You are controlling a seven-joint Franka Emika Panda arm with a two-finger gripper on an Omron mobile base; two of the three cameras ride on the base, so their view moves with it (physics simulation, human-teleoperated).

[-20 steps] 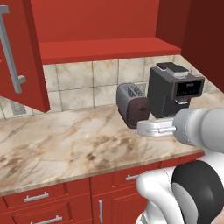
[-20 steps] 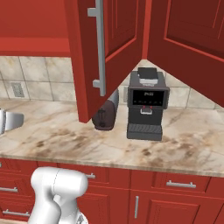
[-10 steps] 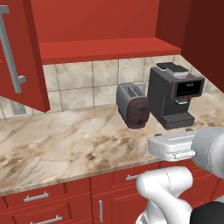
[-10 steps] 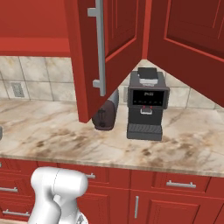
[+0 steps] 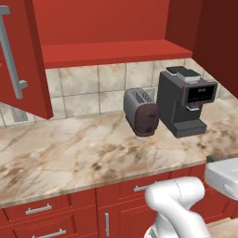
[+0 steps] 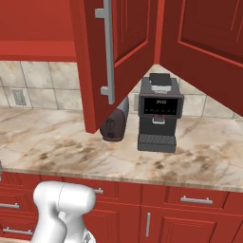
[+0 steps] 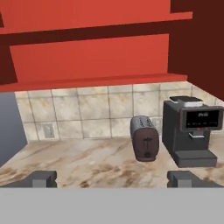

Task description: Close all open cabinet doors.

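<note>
Two cabinet doors stand open over the counter. The left door (image 5: 18, 56) hangs swung out with its long grey bar handle (image 6: 107, 52) facing me; the right door (image 6: 118, 52) fills the upper middle of the right base view. The right door (image 6: 204, 47) is swung out too and shows as a dark red slab (image 5: 218, 42). Between them the red cabinet shelf (image 7: 96, 81) lies bare. My gripper (image 7: 113, 179) is open, its fingertips (image 7: 41, 178) wide apart with nothing between them, low in front of the counter and well short of both doors.
A dark toaster (image 5: 142, 111) and a black coffee machine (image 5: 186, 102) stand on the marble counter (image 5: 69, 153) under the open cabinet. Red drawers (image 6: 199, 199) run below the counter edge. A wall socket (image 7: 48, 130) sits in the tiled backsplash.
The arm has swung right and downward, so the hand now sits at the lower right edge of the left base view. Both doors stay as they were.
</note>
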